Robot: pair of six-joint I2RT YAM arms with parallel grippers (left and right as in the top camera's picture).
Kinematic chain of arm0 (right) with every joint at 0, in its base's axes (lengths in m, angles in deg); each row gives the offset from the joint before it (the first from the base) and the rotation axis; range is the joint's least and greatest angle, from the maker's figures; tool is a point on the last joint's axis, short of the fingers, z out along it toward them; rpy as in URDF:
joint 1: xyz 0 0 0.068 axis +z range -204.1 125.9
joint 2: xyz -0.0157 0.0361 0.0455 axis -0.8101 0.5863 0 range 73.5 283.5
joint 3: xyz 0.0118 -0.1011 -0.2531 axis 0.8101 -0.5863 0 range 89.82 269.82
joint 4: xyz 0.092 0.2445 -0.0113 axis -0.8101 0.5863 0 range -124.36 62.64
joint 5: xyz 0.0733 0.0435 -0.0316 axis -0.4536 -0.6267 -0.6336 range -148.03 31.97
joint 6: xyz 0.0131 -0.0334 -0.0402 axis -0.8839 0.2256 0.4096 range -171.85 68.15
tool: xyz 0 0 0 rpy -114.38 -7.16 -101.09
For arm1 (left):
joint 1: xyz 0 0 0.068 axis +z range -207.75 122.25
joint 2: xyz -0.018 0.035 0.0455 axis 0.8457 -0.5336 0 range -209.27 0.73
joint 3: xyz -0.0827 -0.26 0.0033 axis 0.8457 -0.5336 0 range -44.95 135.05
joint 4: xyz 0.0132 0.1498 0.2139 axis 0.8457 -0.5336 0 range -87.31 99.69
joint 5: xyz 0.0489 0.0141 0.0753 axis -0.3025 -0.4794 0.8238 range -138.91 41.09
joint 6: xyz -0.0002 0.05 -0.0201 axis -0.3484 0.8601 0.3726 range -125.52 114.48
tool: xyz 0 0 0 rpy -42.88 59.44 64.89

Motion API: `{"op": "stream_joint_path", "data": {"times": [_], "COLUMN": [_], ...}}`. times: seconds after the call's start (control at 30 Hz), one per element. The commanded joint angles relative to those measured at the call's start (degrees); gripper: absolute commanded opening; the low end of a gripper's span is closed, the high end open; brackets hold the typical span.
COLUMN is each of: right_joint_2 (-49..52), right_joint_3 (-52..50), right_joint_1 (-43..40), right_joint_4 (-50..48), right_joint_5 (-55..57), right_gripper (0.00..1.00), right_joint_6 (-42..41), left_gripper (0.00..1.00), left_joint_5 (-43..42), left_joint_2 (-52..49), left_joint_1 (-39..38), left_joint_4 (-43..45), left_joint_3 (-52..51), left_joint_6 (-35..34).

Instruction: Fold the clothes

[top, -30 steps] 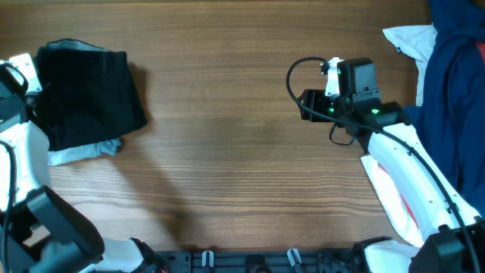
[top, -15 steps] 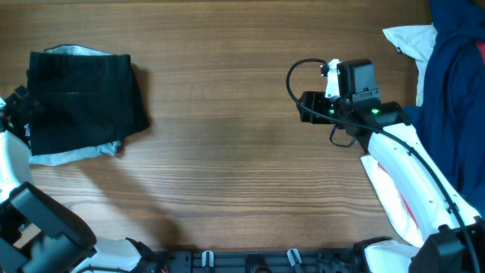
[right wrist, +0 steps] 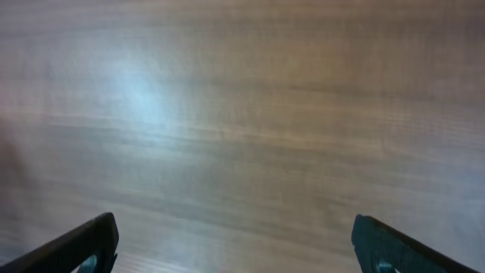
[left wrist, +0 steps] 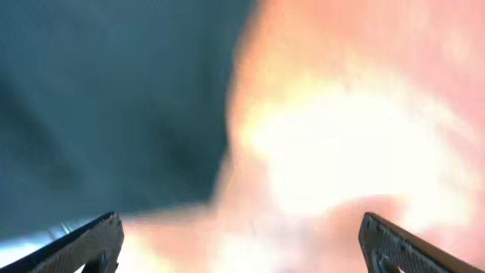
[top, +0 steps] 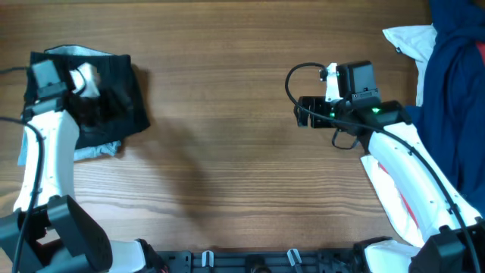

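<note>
The clothes (top: pixel 130 112), a plain black garment, lie folded into a rough square at the table's far left. My left gripper (top: pixel 104 92) hovers over them, its dark fingers hard to make out against the cloth. The left wrist view is blurred: dark cloth (left wrist: pixel 106 98) fills the upper left, and the left gripper (left wrist: pixel 239 250) is open with nothing between its fingers. My right gripper (top: pixel 301 112) is right of centre above bare wood. In its own view the right gripper (right wrist: pixel 239 246) is open and empty.
Light-blue denim (top: pixel 97 150) sticks out from under the black garment's near edge. A heap of navy, white and red garments (top: pixel 455 83) lies along the right edge, beside my right arm (top: pixel 402 163). Bare wooden table (top: pixel 220 136) lies between the two grippers.
My left arm swung from the table's left edge to above the black garment, and its jaws opened. The garment shifted slightly left. The right gripper opened wider and barely moved.
</note>
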Motion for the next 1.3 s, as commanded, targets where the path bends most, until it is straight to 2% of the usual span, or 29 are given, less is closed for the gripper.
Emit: {"op": "stream_joint_path", "data": {"times": [0.0, 0.1, 0.2, 0.27, 0.3, 0.4, 0.53, 0.67, 0.8, 1.27], "right_joint_2": [-0.5, -3.0, -6.9, -12.3, -17.3, -24.4, -33.7, -42.2, -44.7, -42.3], "right_joint_3": [4.6, 4.9, 4.8, 4.2, 3.1, 0.5, -4.7, -10.4, -11.3, -11.3], "right_joint_1": [0.3, 0.3, 0.3, 1.2, 2.5, 5.3, 10.2, 14.3, 14.4, 14.4], "right_joint_4": [5.6, 9.4, 10.7, 11.0, 11.6, 12.0, 11.8, 10.0, 12.2, 12.5], "right_joint_5": [-0.5, -0.9, -0.8, 0.7, 5.3, 9.0, 15.1, 19.4, 18.8, 18.9], "right_gripper": [1.00, 1.00, 1.00, 0.99, 1.00, 1.00, 1.00, 1.00, 1.00, 1.00], "right_joint_6": [0.8, -3.3, -5.9, -7.3, -9.2, -11.5, -15.5, -16.9, -17.1, -17.1], "left_gripper": [1.00, 1.00, 1.00, 1.00, 1.00, 1.00, 1.00, 1.00, 1.00, 1.00], "left_joint_5": [-5.9, -4.7, -0.3, 1.6, 3.3, 5.1, 12.3, 15.1, 15.7, 15.7], "left_joint_2": [1.3, 4.2, 10.7, 17.9, 24.6, 33.3, 44.7, 54.4, 57.9, 57.9], "left_joint_1": [-1.3, -1.9, -4.4, -7.9, -12.8, -20.1, -28.0, -31.3, -31.3, -31.3], "left_joint_4": [-10.6, -16.0, -16.9, -16.7, -16.6, -16.5, -15.9, -15.2, -15.2, -15.3], "left_joint_3": [0.3, 0.3, 0.0, -0.6, -1.7, -3.7, -6.2, -9.0, -9.9, -9.9], "left_joint_6": [-0.8, -0.1, -0.4, 0.0, 1.6, 1.5, -0.3, -2.3, -2.3, -2.2]}}
